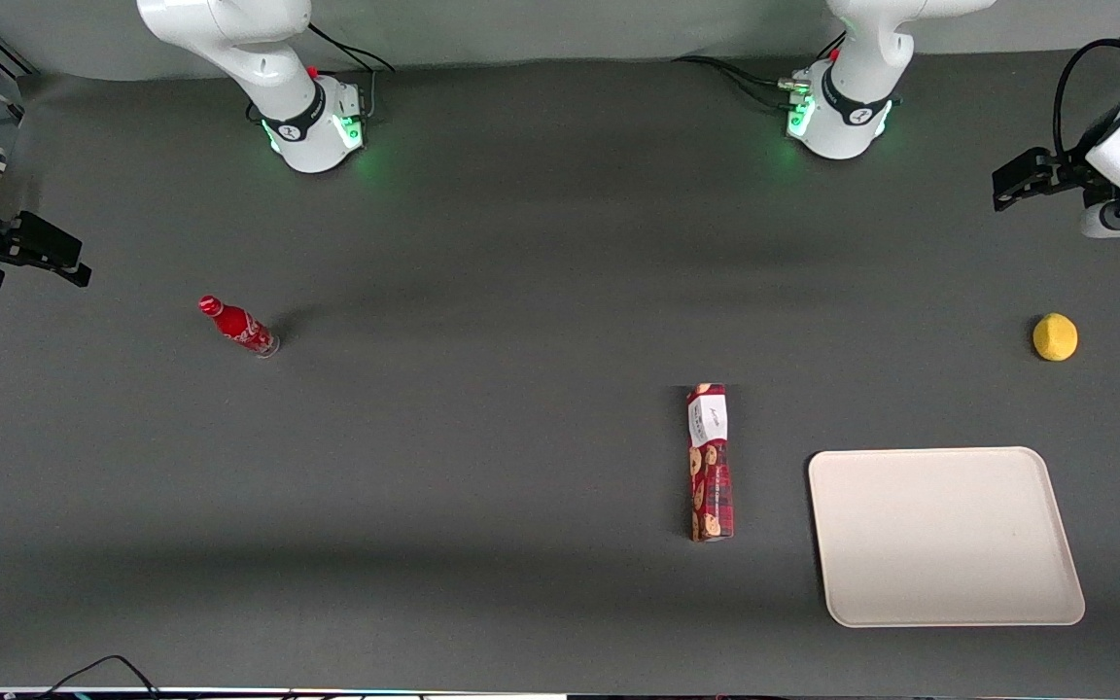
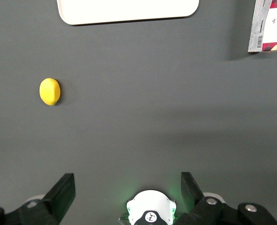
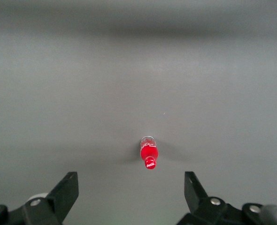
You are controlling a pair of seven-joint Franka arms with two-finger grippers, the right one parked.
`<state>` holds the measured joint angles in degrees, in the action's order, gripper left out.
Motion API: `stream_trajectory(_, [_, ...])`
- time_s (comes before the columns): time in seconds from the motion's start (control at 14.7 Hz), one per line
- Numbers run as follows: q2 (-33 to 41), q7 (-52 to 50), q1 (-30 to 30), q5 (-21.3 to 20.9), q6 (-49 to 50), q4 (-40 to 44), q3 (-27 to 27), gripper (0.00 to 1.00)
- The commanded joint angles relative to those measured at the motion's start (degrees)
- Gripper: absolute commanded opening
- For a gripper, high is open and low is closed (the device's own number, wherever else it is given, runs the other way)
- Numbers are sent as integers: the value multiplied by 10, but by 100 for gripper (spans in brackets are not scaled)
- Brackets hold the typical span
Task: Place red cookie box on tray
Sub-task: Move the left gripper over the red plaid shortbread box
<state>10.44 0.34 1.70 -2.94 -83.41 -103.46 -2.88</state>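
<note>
The red cookie box [image 1: 710, 462] lies flat on the dark table, a long tartan box with its white-label end pointing away from the front camera. Its label end [image 2: 266, 26] also shows in the left wrist view. Beside it, toward the working arm's end, lies the cream-white tray [image 1: 944, 535] [image 2: 129, 11] with nothing on it. My gripper [image 1: 1015, 187] [image 2: 126, 187] hangs open and holds nothing, raised at the working arm's end of the table. It is farther from the front camera than the tray and well apart from the box.
A yellow lemon [image 1: 1055, 337] [image 2: 50, 91] sits between my gripper and the tray. A small red bottle [image 1: 239, 327] [image 3: 149, 153] stands toward the parked arm's end. The working arm's white base [image 2: 150, 213] shows between the fingers.
</note>
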Motion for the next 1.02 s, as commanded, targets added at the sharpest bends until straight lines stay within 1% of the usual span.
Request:
stream_trajectory(0.0, [-32, 10, -6, 6, 39, 50, 4, 100])
stream_trajectory(0.48, [-34, 8, -6, 10, 25, 57, 8, 100])
stream_trajectory(0.54, [-45, 5, -6, 11, 24, 73, 8, 100])
stream_trajectory(0.75, [-111, -2, -7, 14, 34, 176, 5, 100])
stream_trajectory(0.82, [-132, -17, -7, 30, 34, 204, 4, 100])
stream_trajectory(0.95, [-173, -80, -9, 65, 28, 242, 2, 100])
